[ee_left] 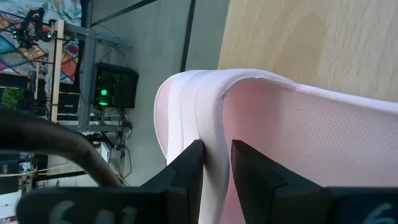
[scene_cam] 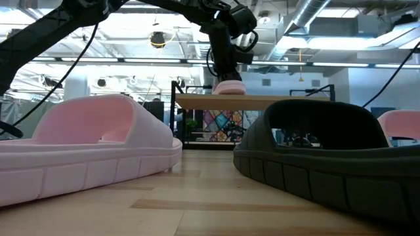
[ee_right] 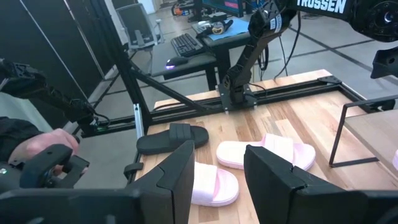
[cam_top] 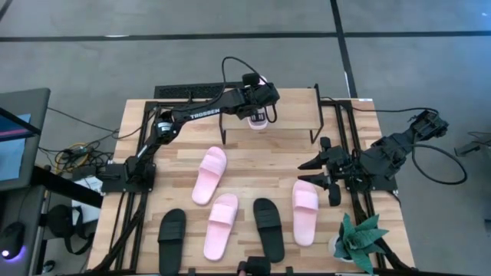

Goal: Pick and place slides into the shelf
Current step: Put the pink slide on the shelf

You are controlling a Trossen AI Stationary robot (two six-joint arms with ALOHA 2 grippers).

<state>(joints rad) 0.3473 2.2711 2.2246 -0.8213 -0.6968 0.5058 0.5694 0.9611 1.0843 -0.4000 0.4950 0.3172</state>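
The shelf [cam_top: 295, 107] stands at the table's far middle, its wooden top board [scene_cam: 275, 101] on thin black legs. My left gripper [cam_top: 259, 101] reaches over the board, shut on a pale pink slide [scene_cam: 230, 87] [cam_top: 258, 123]. Three more pink slides [cam_top: 209, 175] [cam_top: 221, 225] [cam_top: 304, 211] and two black slides [cam_top: 171, 238] [cam_top: 269, 228] lie flat on their soles on the table's near half. My right gripper [cam_top: 318, 172] hovers open at the table's right, right of the slides, with nothing between its fingers [ee_right: 214, 180]. My left gripper pinches the slide's raised edge [ee_left: 214, 152] between its two fingers [ee_left: 186, 171], one finger on the outer side and one on the inner pink surface. The fingers slant down from above. The slide sits level at the top board; whether it rests on it I cannot tell.
A potted plant [cam_top: 360, 241] stands at the table's near right corner. Black rails [cam_top: 337, 130] run along both table sides. In the right wrist view a person's hand [ee_right: 37, 155] holds a controller beyond the table's left side.
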